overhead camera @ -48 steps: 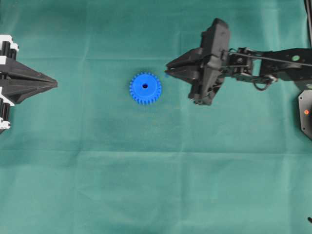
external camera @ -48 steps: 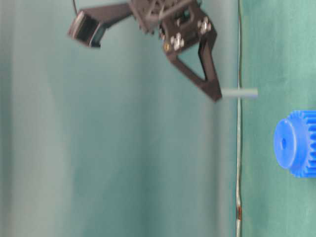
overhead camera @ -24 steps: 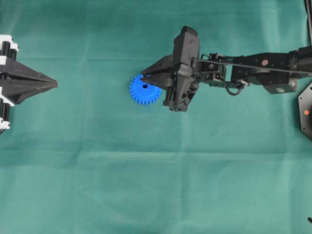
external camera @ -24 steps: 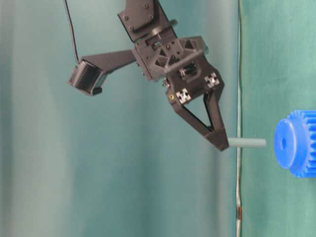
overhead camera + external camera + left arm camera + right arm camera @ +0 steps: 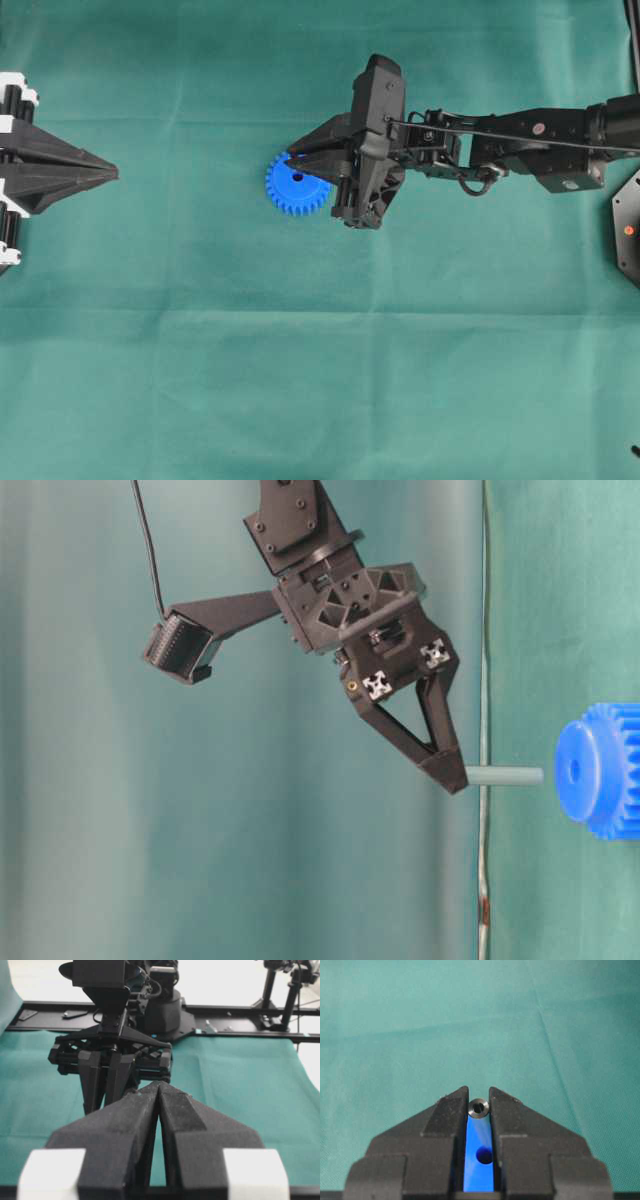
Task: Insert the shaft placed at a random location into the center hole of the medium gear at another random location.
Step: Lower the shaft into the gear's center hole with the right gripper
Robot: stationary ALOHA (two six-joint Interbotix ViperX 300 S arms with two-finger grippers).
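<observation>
Green cloth is covering the desk [image 5: 300,380]; at its left edge the left gripper [image 5: 112,173] is sitting pressed together. Mid-desk the bright blue toothed plastic gear [image 5: 292,185] is lying flat, dark centre hole [image 5: 297,177] showing. Above it the right gripper [image 5: 292,160] is pinching the short silver-grey metal shaft [image 5: 505,776], hovering just clear of the gear's hub

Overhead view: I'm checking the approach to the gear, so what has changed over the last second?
The right gripper, shut on the shaft, swept left from beside the gear to over it, bringing the pin's free end close to the center hole without entering it. Most travel came early. The gear and the closed left gripper stayed put.
</observation>
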